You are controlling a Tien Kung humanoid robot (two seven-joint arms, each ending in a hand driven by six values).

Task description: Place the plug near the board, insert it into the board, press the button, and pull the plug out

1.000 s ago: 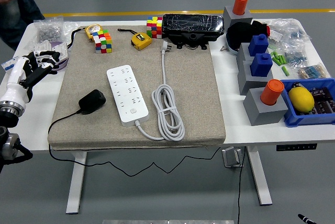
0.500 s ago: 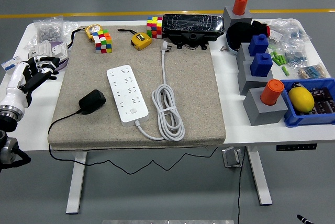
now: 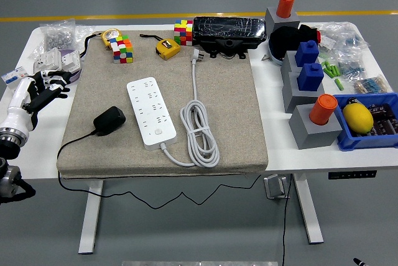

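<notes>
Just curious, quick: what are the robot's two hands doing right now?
Left hand: open, fingers spread, holding nothing, at the table's left edge.
Right hand: not in view.

Coarse, matt grey-brown felt mat point(image 3: 236, 110) is covering the smooth white table point(image 3: 280, 148). White power strip point(image 3: 151, 112) and its cable point(image 3: 198, 130) are showing smooth plastic; black adapter point(image 3: 109, 120) is appearing matt.

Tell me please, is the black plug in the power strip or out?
Out. The black plug lies on the mat left of the power strip, apart from it.
</notes>
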